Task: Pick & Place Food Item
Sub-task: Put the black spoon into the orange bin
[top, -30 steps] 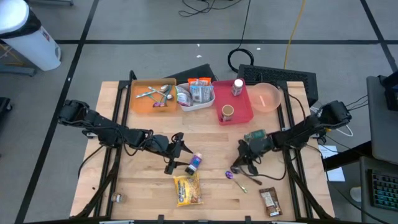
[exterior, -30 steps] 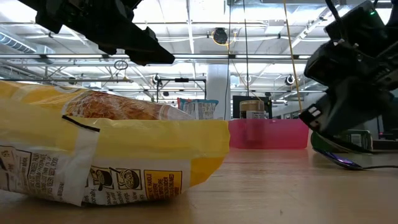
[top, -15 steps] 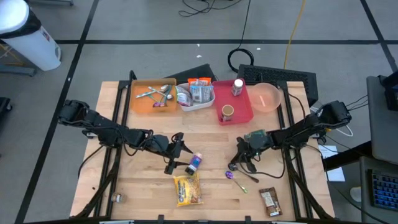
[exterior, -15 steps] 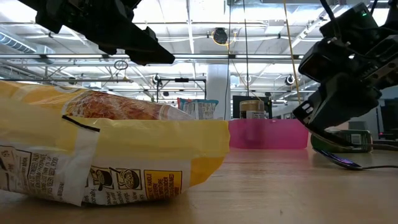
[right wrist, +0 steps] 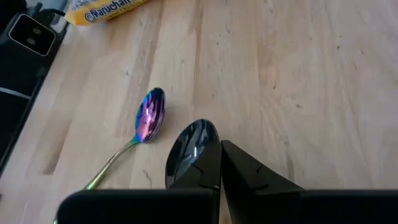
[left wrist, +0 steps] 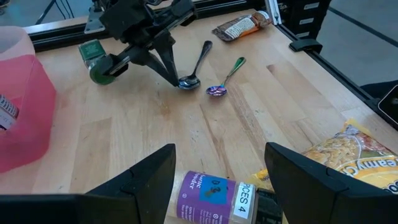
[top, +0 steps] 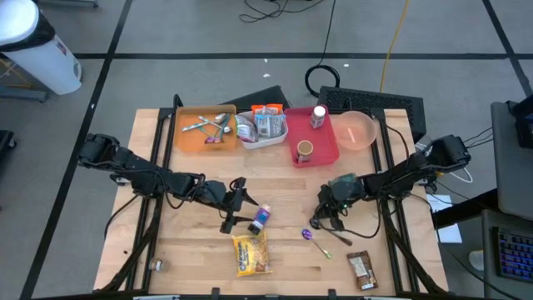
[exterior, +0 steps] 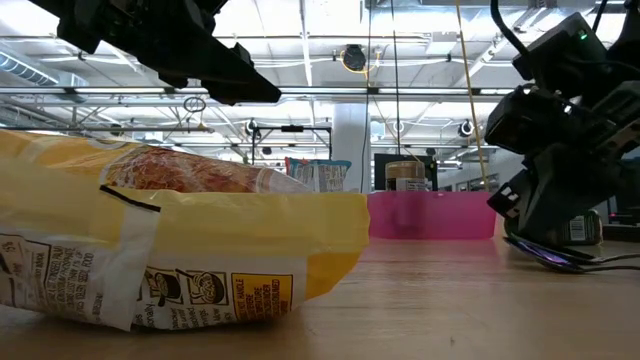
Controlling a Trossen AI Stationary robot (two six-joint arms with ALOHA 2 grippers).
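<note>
Spice bottle (top: 261, 218) with a purple label lies on its side near the middle of the wooden table (top: 191, 250), just behind the yellow snack bag (top: 251, 254). In the left wrist view its long axis runs across from one finger to the other, so cap and base each face a finger instead of the round body.

The left gripper (top: 246, 213) is well above the bottle. Its fingers (left wrist: 146, 180) are part open and do not yet straddle it. A narrow gap shows at the cap end, but I judge the bottle below the fingers, not yet bracketed. Closing from here would shut on air; lowered first, the fingers would squeeze it end to end. That grip can hold, but the bottle may pivot or slip out if the fingers land off centre.

The left arm is plainly the nearer one. The right gripper (top: 321, 218) is well apart, on the other side of the table's middle. Its fingers are pressed together, with the tips at the bowl of a dark spoon (right wrist: 189, 146). Whether they are pinching the spoon I cannot tell. An iridescent spoon (right wrist: 151, 115) lies just beside it.

The likely drop places, the red bin (top: 326, 150) and the trays next to it, sit along the far edge, on the other side of the left gripper from the bottle.
</note>
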